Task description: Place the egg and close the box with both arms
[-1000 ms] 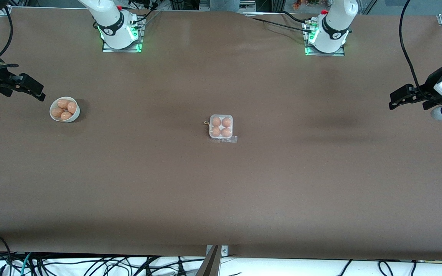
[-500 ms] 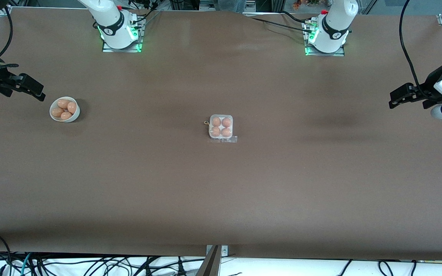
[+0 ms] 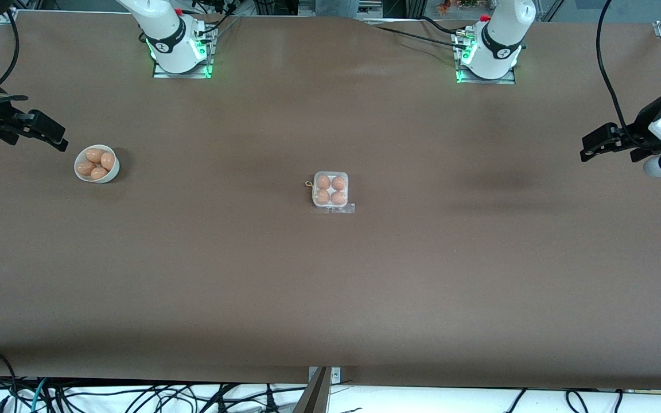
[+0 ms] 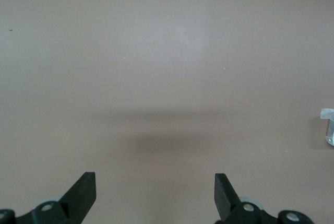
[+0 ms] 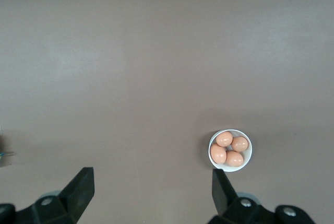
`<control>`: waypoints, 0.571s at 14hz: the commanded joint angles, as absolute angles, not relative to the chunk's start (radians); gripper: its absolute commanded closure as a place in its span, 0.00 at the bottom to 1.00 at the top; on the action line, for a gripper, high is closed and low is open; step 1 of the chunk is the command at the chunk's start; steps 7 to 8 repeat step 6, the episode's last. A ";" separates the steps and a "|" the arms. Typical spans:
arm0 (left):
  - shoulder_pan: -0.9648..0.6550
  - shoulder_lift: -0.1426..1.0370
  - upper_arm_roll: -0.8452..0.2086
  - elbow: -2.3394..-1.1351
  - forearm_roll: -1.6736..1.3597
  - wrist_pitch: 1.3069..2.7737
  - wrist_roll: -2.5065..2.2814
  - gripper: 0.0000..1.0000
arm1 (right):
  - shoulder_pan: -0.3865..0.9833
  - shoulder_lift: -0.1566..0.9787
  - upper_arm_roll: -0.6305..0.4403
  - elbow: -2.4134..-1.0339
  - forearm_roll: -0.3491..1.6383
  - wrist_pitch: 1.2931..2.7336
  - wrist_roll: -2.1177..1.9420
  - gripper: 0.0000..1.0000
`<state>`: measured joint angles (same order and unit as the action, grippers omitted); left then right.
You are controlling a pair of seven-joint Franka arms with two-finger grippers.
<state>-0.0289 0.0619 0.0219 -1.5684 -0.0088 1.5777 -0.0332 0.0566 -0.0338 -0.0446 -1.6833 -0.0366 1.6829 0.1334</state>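
- At the brown table's (image 3: 330,298) centre: small square clear-plastic egg box (image 3: 330,191), four brown eggs (image 3: 330,190) inside.
- Right gripper (image 3: 55,139), fingers wide, empty, beside the round white bowl (image 3: 113,172) near the right arm's edge.
- Left gripper (image 3: 591,149), fingers wide, empty, over the left arm's edge.

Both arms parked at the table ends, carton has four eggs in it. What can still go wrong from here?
1. The egg carton sits mid-table, apart from both open grippers, left gripper and right gripper. Whether its clear lid is latched cannot be told; an unlatched lid could spring up.
2. The white bowl with four eggs lies just beside the right gripper; a low sweep toward the carton might tip it.
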 commanded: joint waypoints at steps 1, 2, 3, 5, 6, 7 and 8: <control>-0.034 0.034 0.031 -1.597 -0.035 1.583 -0.021 0.00 | 0.057 -0.046 -0.049 -1.690 -0.020 1.680 0.114 0.00; -0.035 0.034 0.031 -1.597 -0.035 1.583 -0.028 0.00 | 0.057 -0.046 -0.049 -1.690 -0.020 1.678 0.114 0.00; -0.035 0.035 0.029 -1.597 -0.035 1.583 -0.028 0.00 | 0.057 -0.046 -0.049 -1.690 -0.018 1.678 0.114 0.00; -0.035 0.038 0.031 -1.597 -0.035 1.582 -0.021 0.00 | 0.057 -0.046 -0.049 -1.690 -0.018 1.678 0.114 0.00; -0.035 0.040 0.029 -1.597 -0.035 1.582 -0.021 0.00 | 0.057 -0.046 -0.049 -1.692 -0.018 1.680 0.114 0.00; -0.035 0.040 0.029 -1.597 -0.035 1.582 -0.021 0.00 | 0.057 -0.046 -0.049 -1.692 -0.018 1.680 0.114 0.00; -0.035 0.040 0.029 -1.597 -0.035 1.582 -0.021 0.00 | 0.057 -0.046 -0.049 -1.692 -0.018 1.680 0.114 0.00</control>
